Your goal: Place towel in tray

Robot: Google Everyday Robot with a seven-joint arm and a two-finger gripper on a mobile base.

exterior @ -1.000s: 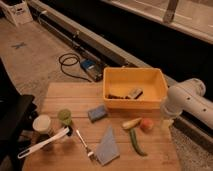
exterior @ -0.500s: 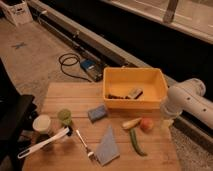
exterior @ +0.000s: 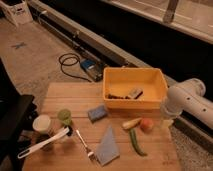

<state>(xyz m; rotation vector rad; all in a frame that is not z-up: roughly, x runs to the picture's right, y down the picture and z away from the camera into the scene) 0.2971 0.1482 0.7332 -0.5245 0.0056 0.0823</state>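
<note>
Noting no change since a second ago: the towel lies flat on the surface beside the fork, outside the tray. The gripper sits just right of the tray, its state we cannot tell; we judge the pickup not begun.

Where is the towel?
Camera view: the towel lies near the front of the table, between the fork and the green vegetable. The gripper is out of view; its arm shows at right.
</note>
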